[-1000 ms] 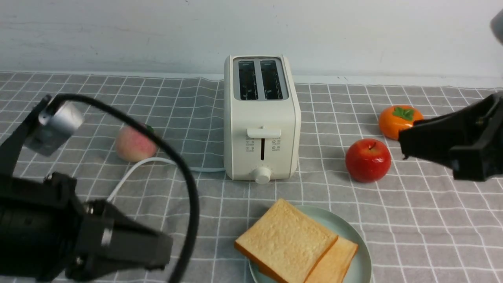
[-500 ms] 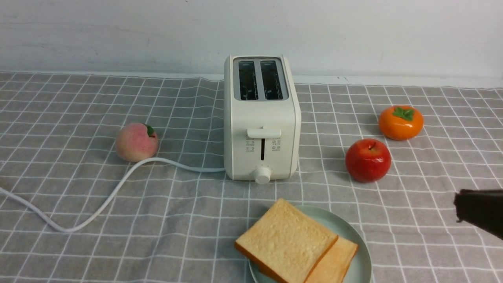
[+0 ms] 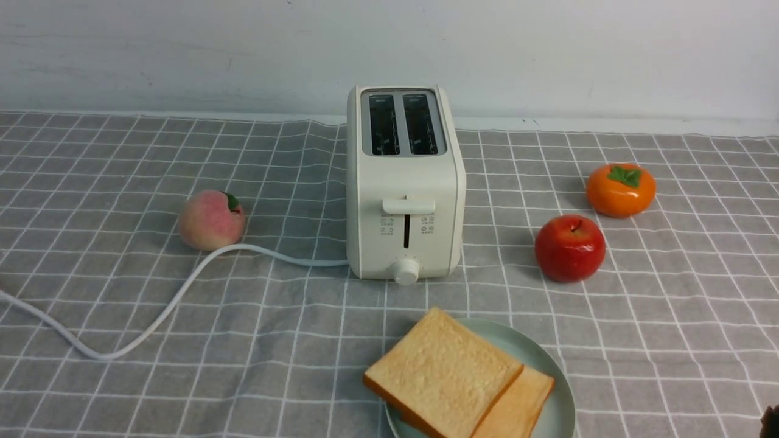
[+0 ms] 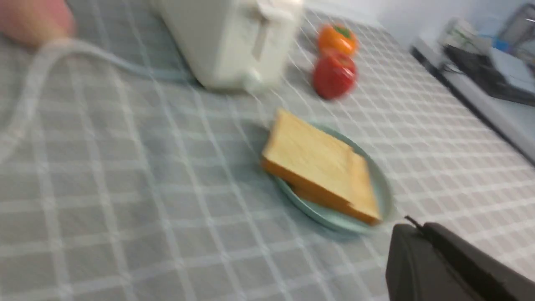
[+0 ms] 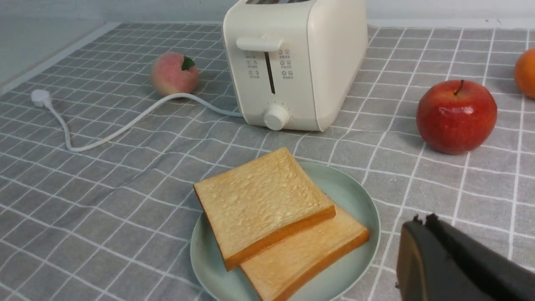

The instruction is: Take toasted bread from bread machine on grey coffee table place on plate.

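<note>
On plate (image 3: 558,409) | toast (image 3: 444,368) flat, corner toward toaster (image 3: 405,182) | left gripper (image 4: 413,229), right gripper (image 5: 420,225) closed

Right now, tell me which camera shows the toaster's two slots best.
The front view: it looks down into both slots, dark and empty. The right wrist view shows the toaster from the front, its top nearly cut off. The left wrist view shows it blurred, slots out of frame.

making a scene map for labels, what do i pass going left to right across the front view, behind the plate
peach -> bread machine -> red apple -> orange persimmon. The white cord is left out: it runs from the left edge to the bread machine.
</note>
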Controlling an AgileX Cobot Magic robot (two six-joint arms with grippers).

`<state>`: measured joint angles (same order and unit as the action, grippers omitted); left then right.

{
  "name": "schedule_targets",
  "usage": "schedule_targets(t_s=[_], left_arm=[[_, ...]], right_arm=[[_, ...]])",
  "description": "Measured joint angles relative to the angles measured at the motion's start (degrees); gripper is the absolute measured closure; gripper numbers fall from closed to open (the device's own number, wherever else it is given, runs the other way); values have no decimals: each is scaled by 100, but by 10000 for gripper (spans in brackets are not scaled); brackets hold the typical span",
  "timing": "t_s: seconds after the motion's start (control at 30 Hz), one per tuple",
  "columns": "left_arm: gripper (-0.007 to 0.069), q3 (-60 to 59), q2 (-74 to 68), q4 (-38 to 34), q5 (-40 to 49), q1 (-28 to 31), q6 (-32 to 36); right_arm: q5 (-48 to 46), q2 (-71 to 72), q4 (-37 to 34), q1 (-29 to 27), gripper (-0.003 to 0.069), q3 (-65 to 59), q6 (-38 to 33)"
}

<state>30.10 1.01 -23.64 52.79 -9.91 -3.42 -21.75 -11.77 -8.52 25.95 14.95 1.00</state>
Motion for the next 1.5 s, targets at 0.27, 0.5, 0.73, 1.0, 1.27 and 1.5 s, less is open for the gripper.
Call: schedule_targets(t_s=[0.27, 0.5, 0.73, 1.0, 1.27, 1.5], left_arm=[[638, 0, -1216, 1692, -871, -6, -247], [638, -37, -1443, 1730, -875, -328, -438], [638, -37, -1443, 1730, -875, -346, -444], [638, -37, -1443, 1730, -875, -346, -444], [638, -438, -755, 2024, -1240, 144, -444], [638, -1813, -56, 2482, -2132, 526, -1151]], right_arm=[[0, 25, 457, 0, 671, -25, 0], [5, 25, 473, 0, 667, -25, 0], [5, 25, 473, 0, 661, -25, 0], [5, 25, 473, 0, 655, -25, 0], [5, 25, 473, 0, 647, -25, 0], [5, 25, 473, 0, 639, -25, 0]])
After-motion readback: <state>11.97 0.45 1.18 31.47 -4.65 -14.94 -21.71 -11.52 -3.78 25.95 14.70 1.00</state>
